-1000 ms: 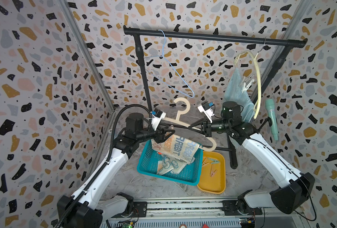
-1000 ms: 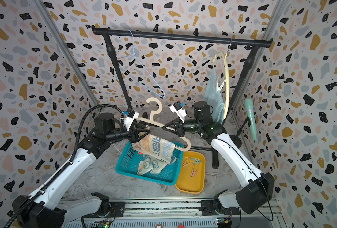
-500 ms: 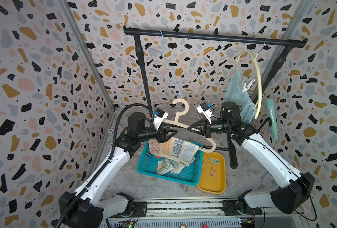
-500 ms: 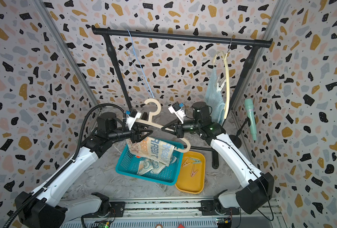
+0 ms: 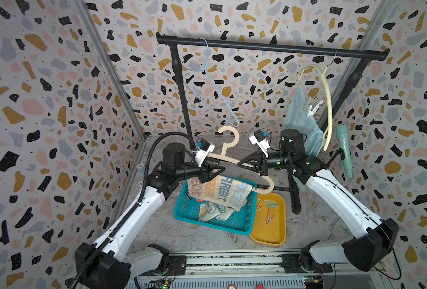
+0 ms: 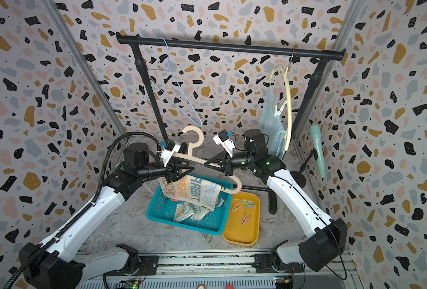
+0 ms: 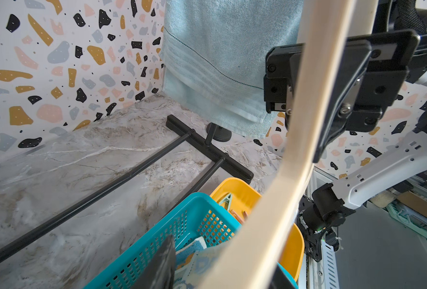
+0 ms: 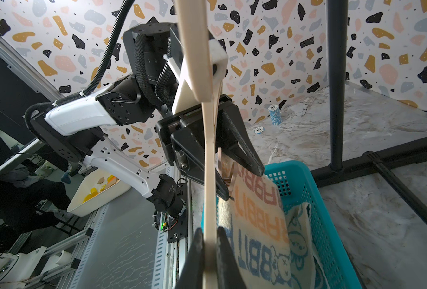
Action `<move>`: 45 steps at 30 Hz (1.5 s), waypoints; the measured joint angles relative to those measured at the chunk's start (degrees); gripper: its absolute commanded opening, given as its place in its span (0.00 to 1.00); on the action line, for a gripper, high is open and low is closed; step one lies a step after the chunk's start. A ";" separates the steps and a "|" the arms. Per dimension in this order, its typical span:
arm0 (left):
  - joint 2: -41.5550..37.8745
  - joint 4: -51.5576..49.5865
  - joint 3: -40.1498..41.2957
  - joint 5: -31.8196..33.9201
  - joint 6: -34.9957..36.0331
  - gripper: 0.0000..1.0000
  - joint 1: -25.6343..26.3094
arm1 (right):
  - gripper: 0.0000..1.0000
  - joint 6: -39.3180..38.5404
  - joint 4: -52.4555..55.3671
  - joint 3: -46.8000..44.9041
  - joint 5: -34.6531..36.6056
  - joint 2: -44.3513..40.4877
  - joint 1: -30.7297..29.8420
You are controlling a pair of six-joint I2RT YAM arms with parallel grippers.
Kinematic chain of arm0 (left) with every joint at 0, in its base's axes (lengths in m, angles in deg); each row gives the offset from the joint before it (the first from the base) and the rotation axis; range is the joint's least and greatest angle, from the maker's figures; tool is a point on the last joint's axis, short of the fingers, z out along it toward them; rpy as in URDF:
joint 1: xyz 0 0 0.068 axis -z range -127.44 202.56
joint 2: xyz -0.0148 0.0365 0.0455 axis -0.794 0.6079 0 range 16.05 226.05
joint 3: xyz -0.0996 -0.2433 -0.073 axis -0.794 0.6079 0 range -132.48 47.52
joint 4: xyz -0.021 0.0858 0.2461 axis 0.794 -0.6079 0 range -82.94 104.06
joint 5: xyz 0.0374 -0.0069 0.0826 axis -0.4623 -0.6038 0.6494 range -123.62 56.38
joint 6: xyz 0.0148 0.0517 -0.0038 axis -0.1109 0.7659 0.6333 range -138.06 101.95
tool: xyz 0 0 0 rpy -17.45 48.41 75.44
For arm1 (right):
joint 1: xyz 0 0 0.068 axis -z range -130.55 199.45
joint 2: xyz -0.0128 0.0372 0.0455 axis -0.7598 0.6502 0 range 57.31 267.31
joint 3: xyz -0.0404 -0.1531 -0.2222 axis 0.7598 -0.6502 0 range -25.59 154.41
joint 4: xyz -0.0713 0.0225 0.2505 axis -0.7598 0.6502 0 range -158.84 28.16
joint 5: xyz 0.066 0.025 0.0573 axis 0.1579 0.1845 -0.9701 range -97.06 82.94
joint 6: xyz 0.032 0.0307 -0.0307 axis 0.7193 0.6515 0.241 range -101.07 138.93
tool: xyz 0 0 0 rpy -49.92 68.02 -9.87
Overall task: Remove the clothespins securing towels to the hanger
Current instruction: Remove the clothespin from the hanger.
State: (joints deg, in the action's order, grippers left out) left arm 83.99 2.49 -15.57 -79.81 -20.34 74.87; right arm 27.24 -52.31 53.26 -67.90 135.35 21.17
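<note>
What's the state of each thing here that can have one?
Right tool, shut on wooden hanger.
Left tool, jaws around a clothespin, grip unclear.
RABBIT towel, draped over wooden hanger.
Cartoon towel, lying in basket.
Blue towel, pinned, hanging.
Wire hanger, bare, on rail.
Tray, holds loose clothespins.

I get bright, even, diffuse light in both top views, with soft shadows on the marble surface [image 5: 195,237]. Wide-angle distortion bows the corner rail [image 5: 112,75] near the frame edges. In both wrist views the wooden hanger [image 7: 295,150] sits near the lens and is blurred. The room beyond the enclosure [image 8: 7,100] is dim.
</note>
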 measured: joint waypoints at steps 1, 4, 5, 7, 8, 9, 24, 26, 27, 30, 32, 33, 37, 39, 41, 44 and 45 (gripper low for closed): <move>-0.09 -0.13 0.00 -0.15 0.00 0.43 0.00 | 0.00 -0.09 0.07 -0.02 0.00 0.00 0.04; -0.20 -0.48 0.00 -0.57 0.04 0.41 0.00 | 0.00 -0.52 0.24 -0.02 -0.02 0.00 0.15; -0.20 -0.57 0.00 -0.70 0.04 0.41 0.00 | 0.00 -0.66 0.28 0.00 -0.02 0.00 0.17; -0.22 -0.85 0.00 -0.87 0.04 0.40 0.00 | 0.00 -0.87 0.55 0.00 -0.02 0.00 0.24; -0.22 -0.92 0.00 -0.90 0.04 0.39 0.00 | 0.00 -0.92 0.66 -0.02 -0.02 0.00 0.24; -0.22 -1.01 0.00 -0.92 0.07 0.38 0.00 | 0.00 -0.96 0.70 -0.02 -0.02 0.02 0.24; -0.52 -1.77 0.00 -0.96 0.24 0.21 0.00 | 0.00 -1.36 1.07 -0.02 0.24 0.37 0.42; -0.52 -1.88 0.00 -0.96 0.22 0.19 0.00 | 0.00 -1.33 1.09 -0.02 0.26 0.50 0.42; -0.52 -1.92 0.00 -0.96 0.22 0.17 0.00 | 0.00 -1.33 1.09 -0.02 0.28 0.55 0.42; -0.55 -2.03 0.00 -0.98 0.22 0.10 0.00 | 0.00 -1.33 1.09 -0.02 0.42 0.55 0.42; -0.55 -2.05 0.00 -1.07 0.22 0.04 0.00 | 0.00 -1.33 1.11 -0.02 0.46 0.55 0.42; -0.52 -2.05 0.00 -1.09 0.22 0.00 0.00 | 0.00 -1.33 1.11 -0.02 0.46 0.55 0.42; -0.52 -2.05 0.00 -1.14 0.20 0.00 0.00 | 0.00 -1.31 1.14 -0.02 0.48 0.55 0.42; -0.55 -2.05 0.00 -1.11 0.11 0.00 0.00 | 0.00 -1.31 1.14 -0.02 0.50 0.61 0.42; -0.52 -1.99 0.00 -1.05 -0.35 0.00 0.00 | 0.00 -1.27 1.14 -0.02 0.57 0.70 0.42; -0.55 -1.73 0.00 -0.20 -1.64 0.00 0.00 | 0.00 -1.14 1.07 -0.02 0.74 0.81 0.42; -0.55 -1.62 0.00 0.39 -2.08 0.00 0.04 | 0.00 -1.09 1.05 -0.02 0.85 0.83 0.42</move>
State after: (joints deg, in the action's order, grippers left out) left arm 83.44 0.87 -15.57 -79.42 -22.42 74.91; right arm 26.15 -51.26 53.24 -67.05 136.18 21.59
